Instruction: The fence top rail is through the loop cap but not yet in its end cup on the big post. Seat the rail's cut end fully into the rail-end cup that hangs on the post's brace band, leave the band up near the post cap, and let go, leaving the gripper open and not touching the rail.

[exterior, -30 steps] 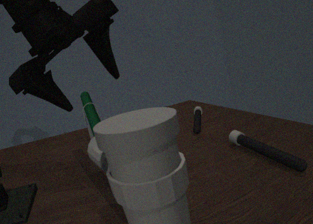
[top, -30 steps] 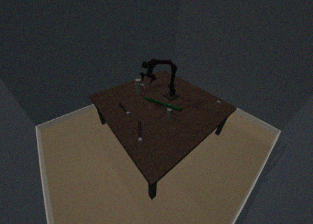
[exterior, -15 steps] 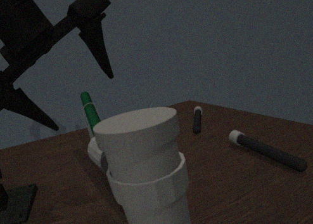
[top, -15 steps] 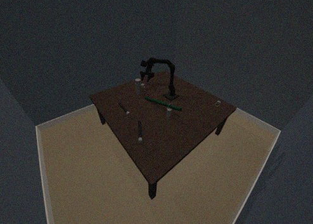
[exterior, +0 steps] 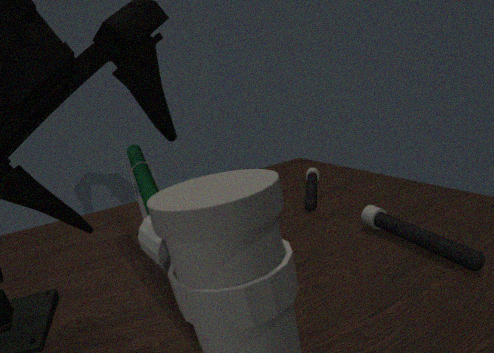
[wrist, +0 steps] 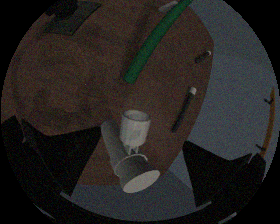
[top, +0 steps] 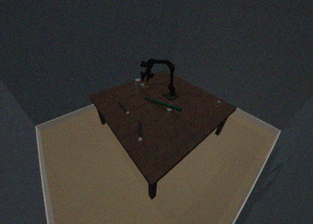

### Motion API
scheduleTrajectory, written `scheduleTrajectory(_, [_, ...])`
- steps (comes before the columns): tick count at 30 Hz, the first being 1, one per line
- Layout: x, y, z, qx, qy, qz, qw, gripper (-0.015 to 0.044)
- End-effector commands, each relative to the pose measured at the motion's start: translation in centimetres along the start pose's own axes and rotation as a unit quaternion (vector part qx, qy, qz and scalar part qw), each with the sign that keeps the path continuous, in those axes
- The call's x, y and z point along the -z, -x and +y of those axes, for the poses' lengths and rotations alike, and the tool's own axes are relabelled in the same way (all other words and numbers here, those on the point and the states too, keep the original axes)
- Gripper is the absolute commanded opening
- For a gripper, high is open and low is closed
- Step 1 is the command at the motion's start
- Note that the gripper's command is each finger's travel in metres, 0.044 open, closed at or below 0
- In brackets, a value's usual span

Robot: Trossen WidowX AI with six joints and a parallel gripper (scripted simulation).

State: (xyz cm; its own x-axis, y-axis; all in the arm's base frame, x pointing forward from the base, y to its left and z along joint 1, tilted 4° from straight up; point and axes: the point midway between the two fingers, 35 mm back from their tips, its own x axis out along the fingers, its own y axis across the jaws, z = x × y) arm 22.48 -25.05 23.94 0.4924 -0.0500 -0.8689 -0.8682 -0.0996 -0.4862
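The gripper [top: 144,80] [exterior: 132,185] [wrist: 144,140] hung empty, fingers wide apart; in the wrist view, the green rail [top: 163,103] [exterior: 145,182] [wrist: 150,47] ended short of the cup [top: 142,85] [exterior: 152,242] [wrist: 134,131], toward twelve o'clock, the post cap [top: 138,80] [exterior: 215,192] [wrist: 141,181] toward six
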Motion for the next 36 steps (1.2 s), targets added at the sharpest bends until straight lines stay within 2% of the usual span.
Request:
scheduleTrajectory(1, [-0.1, -1.6, 1.0, -0.001, 0.002, -0.003, 1.000, 0.0440])
scheduleTrajectory(36, [0.0, -6.5, 0.9, 0.000, 0.002, -0.003, 1.000, 0.0440])
